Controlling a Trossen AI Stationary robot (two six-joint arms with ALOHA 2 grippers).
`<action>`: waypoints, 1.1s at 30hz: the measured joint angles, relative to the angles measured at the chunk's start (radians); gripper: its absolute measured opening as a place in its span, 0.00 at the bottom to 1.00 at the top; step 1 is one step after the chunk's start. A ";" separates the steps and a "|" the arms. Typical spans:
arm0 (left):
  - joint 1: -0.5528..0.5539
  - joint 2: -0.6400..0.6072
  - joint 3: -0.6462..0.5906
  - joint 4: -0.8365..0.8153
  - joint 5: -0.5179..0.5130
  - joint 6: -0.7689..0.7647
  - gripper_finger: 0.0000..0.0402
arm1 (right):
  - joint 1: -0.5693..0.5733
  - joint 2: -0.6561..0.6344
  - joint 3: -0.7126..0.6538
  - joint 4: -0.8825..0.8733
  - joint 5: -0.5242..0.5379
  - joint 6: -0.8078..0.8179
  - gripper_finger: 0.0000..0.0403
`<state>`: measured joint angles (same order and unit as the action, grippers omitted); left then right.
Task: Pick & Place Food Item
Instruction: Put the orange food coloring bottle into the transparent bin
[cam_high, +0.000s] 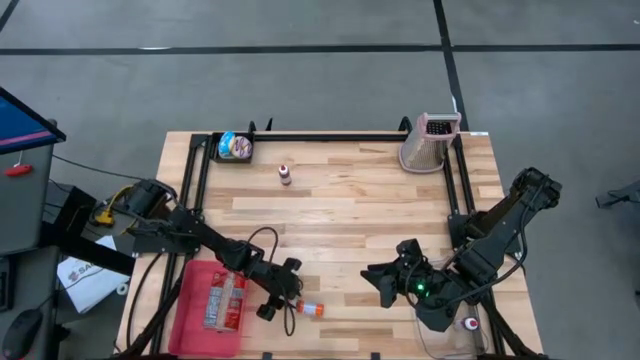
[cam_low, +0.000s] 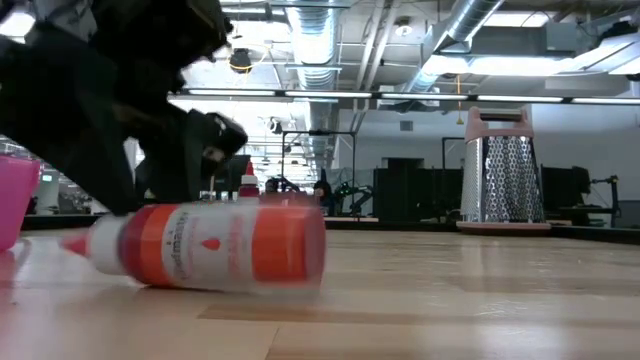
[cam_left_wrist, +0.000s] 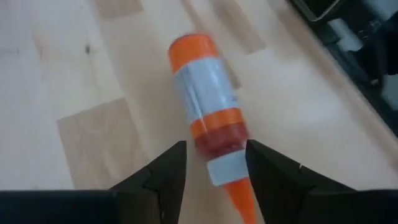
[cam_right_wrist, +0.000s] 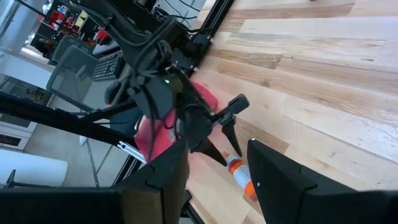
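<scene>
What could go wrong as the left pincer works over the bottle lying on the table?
1. The orange-and-white plastic squeeze bottle lies on its side on bare wood and may roll away.
2. The open left pincer straddles only its narrow nozzle end, so a grasp there could slip or tilt.

From my overhead feed the counter (cam_high: 340, 215) is pale wood planking with a black frame around its edges. At seven o'clock a pink tray (cam_high: 190, 315) sits on it with a packet inside. Just beside the tray, toward six o'clock, an orange-and-white bottle (cam_high: 310, 310) lies on its side. At eleven o'clock sits a small tin (cam_high: 235, 146), near twelve a little bottle (cam_high: 285, 174), and at one o'clock a metal grater (cam_high: 428, 143) stands upright.
</scene>
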<state>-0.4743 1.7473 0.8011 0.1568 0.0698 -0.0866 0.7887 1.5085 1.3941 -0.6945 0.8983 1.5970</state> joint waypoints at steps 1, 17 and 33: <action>0.001 0.007 0.000 -0.002 0.000 -0.001 0.40 | 0.000 0.000 0.000 0.000 0.000 0.000 0.40; -0.001 0.068 -0.001 0.035 0.001 -0.027 0.32 | 0.001 0.000 0.000 0.019 -0.001 -0.008 0.40; 0.110 -0.095 0.058 0.093 0.153 -0.057 0.28 | -0.006 0.000 0.000 0.134 -0.031 -0.282 0.40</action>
<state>-0.3645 1.6525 0.8593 0.2502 0.2227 -0.1436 0.7823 1.5085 1.3941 -0.5608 0.8672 1.3151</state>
